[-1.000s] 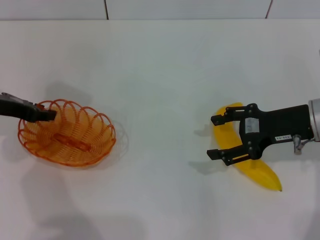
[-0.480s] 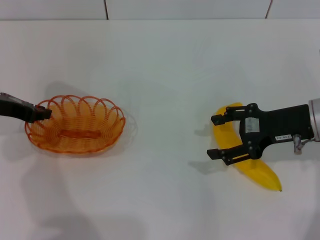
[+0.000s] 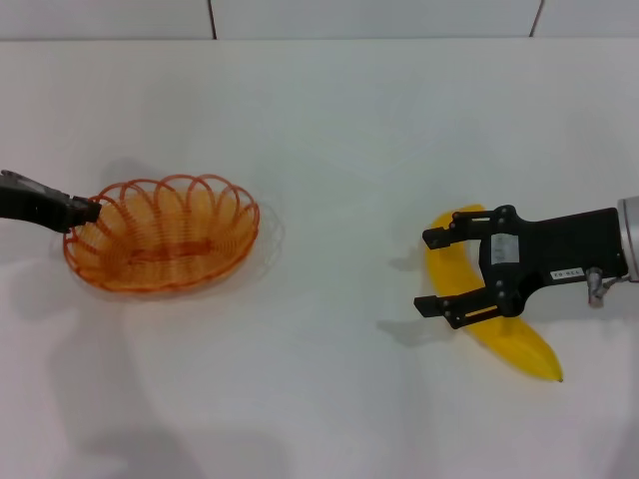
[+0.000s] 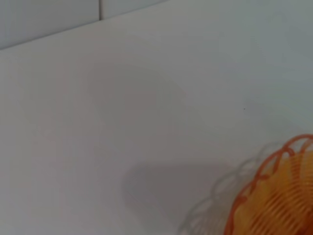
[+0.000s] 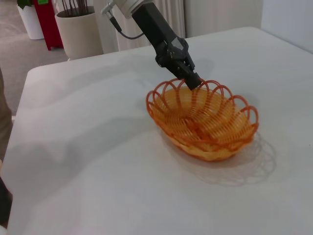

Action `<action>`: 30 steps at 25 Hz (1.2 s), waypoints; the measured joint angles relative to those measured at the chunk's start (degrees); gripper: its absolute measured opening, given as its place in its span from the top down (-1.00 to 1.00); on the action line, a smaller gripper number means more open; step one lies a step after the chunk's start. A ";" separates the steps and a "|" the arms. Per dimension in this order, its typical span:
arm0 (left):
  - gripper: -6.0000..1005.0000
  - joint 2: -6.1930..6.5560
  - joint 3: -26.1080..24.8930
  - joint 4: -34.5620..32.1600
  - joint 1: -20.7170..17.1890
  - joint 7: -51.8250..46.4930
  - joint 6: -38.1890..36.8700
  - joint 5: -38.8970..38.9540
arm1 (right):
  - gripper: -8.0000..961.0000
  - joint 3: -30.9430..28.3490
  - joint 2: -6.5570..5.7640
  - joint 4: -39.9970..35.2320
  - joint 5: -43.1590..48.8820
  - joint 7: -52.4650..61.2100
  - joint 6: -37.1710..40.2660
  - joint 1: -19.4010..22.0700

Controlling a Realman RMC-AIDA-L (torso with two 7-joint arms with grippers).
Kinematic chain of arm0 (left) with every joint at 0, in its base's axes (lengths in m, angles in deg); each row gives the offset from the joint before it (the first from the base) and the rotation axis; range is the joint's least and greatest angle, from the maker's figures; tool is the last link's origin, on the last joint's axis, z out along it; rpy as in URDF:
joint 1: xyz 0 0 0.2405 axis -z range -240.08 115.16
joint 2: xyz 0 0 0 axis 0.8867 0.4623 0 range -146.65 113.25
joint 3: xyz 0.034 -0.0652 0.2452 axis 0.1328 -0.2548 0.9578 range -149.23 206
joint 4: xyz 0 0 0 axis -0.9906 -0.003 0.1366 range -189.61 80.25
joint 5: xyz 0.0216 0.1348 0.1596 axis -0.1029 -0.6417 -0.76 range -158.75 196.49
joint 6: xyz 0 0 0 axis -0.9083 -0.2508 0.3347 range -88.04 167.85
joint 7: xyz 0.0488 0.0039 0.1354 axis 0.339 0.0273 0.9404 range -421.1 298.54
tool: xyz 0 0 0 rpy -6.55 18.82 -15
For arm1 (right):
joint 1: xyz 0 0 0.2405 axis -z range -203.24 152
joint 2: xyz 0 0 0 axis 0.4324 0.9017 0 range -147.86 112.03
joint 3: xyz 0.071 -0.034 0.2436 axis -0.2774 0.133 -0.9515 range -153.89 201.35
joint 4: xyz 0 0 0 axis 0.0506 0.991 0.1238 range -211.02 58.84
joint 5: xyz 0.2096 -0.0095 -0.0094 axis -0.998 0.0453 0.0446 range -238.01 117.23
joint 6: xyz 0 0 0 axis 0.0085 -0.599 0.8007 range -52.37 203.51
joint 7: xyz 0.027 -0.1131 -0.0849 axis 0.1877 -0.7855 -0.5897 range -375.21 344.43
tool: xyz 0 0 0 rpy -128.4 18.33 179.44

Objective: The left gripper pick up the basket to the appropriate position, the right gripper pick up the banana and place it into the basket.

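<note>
The orange wire basket [image 3: 162, 247] is held off the table at the left, above its shadow, and is empty. My left gripper [image 3: 88, 212] is shut on the basket's left rim. In the right wrist view the left gripper [image 5: 192, 82] clamps the rim of the basket [image 5: 203, 120]. A part of the basket [image 4: 279, 196] shows in the left wrist view. The yellow banana [image 3: 496, 317] lies on the table at the right. My right gripper [image 3: 431, 271] is open above the banana's upper half, both fingers reaching across it.
The white table [image 3: 329, 150] runs between basket and banana. A wall seam runs along the far edge. In the right wrist view a beige pot [image 5: 80, 29] and a red bin [image 5: 46, 17] stand beyond the table.
The left gripper has carried the basket up and to the right, toward the table's middle. The right gripper and the banana have not moved.
</note>
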 joint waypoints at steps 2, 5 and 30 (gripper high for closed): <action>0.80 -0.01 0.01 0.04 -0.03 -0.02 -0.07 -0.01 | -0.86 0.04 0.00 0.00 0.00 0.00 0.00 -0.05; 0.82 -0.03 0.03 0.16 -0.05 -0.02 -0.17 -0.11 | -0.86 -0.02 0.00 0.00 0.00 0.00 0.00 -0.05; 0.85 -0.08 0.02 0.22 3.15 3.50 0.67 1.54 | -0.86 -0.20 0.00 0.00 -0.35 0.46 0.00 -0.36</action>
